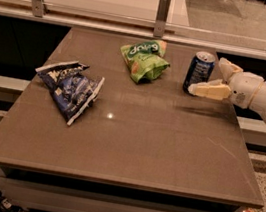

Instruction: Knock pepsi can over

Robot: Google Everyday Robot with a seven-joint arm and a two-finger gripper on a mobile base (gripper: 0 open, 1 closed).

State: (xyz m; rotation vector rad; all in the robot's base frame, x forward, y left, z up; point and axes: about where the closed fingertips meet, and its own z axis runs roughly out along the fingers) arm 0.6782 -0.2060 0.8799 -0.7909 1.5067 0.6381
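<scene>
The pepsi can (199, 71), dark blue with a silver top, stands upright at the back right of the brown table (132, 143). My gripper (210, 76) reaches in from the right edge, just right of the can. Its two cream fingers are spread open; the near fingertip (195, 90) lies by the can's base and the far finger (227, 68) sits behind and to the can's right. The can stands at the mouth of the open fingers; I cannot tell if it is touched.
A green snack bag (144, 59) lies left of the can at the back centre. A blue-and-white chip bag (70, 88) lies at the left. A glass rail with metal posts (163, 6) runs behind the table.
</scene>
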